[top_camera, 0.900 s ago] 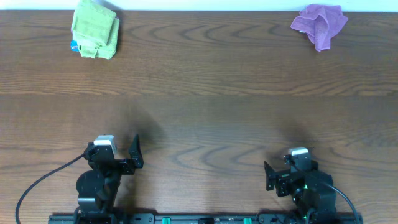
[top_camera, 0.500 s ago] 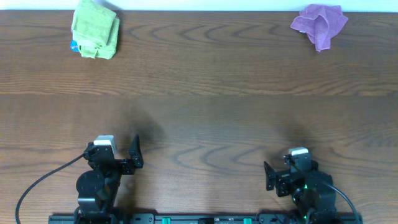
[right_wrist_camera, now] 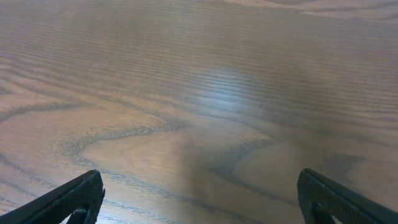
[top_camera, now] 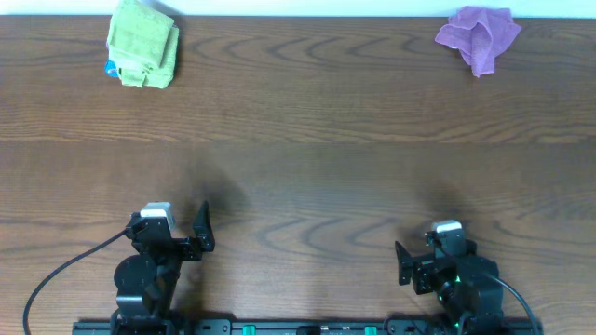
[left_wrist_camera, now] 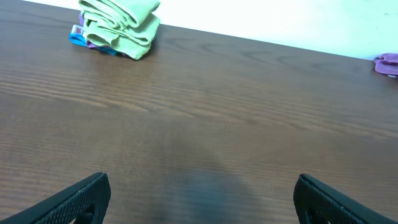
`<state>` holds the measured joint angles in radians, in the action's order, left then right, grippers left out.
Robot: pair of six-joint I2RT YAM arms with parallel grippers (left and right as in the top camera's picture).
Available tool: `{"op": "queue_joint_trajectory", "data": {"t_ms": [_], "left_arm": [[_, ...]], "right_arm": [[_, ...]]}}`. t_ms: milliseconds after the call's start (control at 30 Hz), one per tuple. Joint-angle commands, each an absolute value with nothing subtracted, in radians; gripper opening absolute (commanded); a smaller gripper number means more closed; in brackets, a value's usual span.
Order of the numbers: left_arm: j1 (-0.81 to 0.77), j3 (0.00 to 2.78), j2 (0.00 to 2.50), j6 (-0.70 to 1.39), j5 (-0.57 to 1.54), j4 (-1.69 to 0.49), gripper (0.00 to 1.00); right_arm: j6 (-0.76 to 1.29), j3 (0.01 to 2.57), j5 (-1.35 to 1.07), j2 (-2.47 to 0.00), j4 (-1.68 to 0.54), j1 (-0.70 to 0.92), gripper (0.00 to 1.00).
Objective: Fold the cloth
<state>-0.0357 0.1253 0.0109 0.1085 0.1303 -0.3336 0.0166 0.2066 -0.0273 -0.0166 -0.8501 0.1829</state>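
Nothing has changed from the two earlier overhead frames: both arms are parked at the bottom edge and neither cloth has moved. The purple cloth lies crumpled at the upper right of the overhead frame, on the far edge of the wooden surface; the left wrist view catches only a sliver of it at the right edge. A folded green cloth sits at the upper left, stacked on something blue that I can't identify. The left gripper is raised at the bottom left with its fingers spread wide and nothing between them. The right gripper, at the bottom right, is likewise spread wide over bare wood, well apart from the purple cloth.
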Motion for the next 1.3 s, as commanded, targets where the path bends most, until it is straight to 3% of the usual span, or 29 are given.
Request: {"op": "queue_joint_trajectory", "data": {"t_ms": [0, 833, 1033, 1267], "left_arm": [[-0.038, 0.103, 0.004, 0.120, 0.123, -0.339, 0.95], [-0.038, 0.103, 0.004, 0.120, 0.123, -0.339, 0.95], [-0.038, 0.103, 0.004, 0.120, 0.123, -0.339, 0.95], [-0.038, 0.103, 0.004, 0.120, 0.123, -0.339, 0.95]], "right_arm": [[0.006, 0.192, -0.034, -0.006, -0.852, 0.191, 0.99], [0.006, 0.192, -0.023, -0.006, -0.848, 0.191, 0.99], [0.014, 0.192, -0.031, -0.006, -0.722, 0.191, 0.99], [0.405, 0.192, 0.024, -0.006, -0.505, 0.190, 0.99]]}}
